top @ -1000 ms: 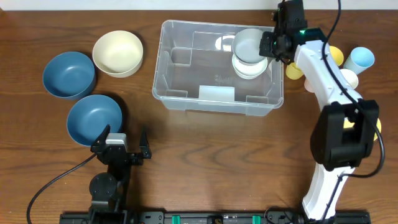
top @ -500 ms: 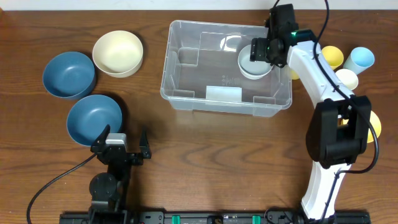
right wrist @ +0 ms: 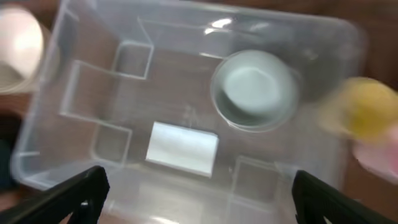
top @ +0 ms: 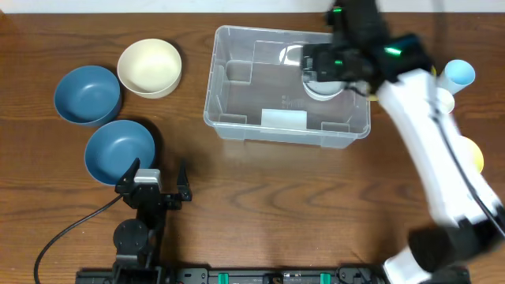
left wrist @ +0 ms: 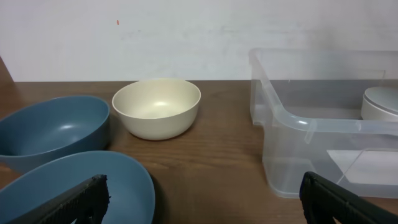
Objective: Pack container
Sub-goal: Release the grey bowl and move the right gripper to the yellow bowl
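Though two pale bowls sit in the container (top: 252, 91), my right tool (right wrist: 199, 194) gapes empty; four bowls (top: 120, 150) lie unpacked.

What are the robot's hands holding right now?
Nothing. The left gripper and the right gripper are both open and empty. The pale bowls sit loose inside the container, below the right gripper.

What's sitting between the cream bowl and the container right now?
Nothing: just bare table between the cream bowl and the container, plain in the overhead view and the left wrist view.
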{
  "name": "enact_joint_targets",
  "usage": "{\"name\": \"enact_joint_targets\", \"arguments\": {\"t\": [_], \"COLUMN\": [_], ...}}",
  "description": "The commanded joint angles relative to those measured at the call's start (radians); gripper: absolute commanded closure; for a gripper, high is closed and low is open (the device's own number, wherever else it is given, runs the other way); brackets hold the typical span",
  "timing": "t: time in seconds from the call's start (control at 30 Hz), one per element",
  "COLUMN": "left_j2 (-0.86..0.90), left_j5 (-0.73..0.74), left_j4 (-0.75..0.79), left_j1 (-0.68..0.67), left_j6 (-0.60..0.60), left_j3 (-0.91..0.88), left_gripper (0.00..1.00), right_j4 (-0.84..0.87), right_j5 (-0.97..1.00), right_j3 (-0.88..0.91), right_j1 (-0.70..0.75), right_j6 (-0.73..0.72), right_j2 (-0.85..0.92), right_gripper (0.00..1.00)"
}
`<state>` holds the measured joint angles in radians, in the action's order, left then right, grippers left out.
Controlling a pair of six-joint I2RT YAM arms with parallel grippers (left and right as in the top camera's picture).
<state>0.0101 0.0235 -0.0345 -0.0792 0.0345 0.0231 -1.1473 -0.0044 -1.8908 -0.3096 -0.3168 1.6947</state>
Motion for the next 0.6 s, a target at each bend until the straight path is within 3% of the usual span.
{"name": "enact_joint_targets", "arguments": {"t": [0.0,0.17,0.27,0.37,0.57], "left_j2": [-0.006,-0.006,-0.006,-0.006,-0.006], "left_j5": [-0.011,-0.011,-0.011,-0.011,-0.011], "left_j4": [-0.037,-0.037,-0.037,-0.037,-0.037], "left_j1": [0.005,0.005,0.005,0.005,0.005], "left_j6": [0.014,0.014,0.014,0.014,0.014], "left_j3": [-0.019,-0.019,-0.019,-0.019,-0.019], "left_gripper": [0.02,0.02,0.02,0.02,0.02], "right_j4": [-0.1,-0.327,-0.441,-0.444,-0.319], "right_j5": [0.07,0.131,0.199,0.214,0.179], "right_j3": [-0.011,-0.01,0.025,0.115,0.341], "right_j1": [0.092,0.281,0.404,0.509,0.685], "right_j6": [-0.139,-0.278,-0.36,-0.378,-0.412], "right_j2": [-0.096,-0.166,-0.169,-0.169,-0.169], "right_gripper": [0.04,0.05,0.11,0.17,0.19]}}
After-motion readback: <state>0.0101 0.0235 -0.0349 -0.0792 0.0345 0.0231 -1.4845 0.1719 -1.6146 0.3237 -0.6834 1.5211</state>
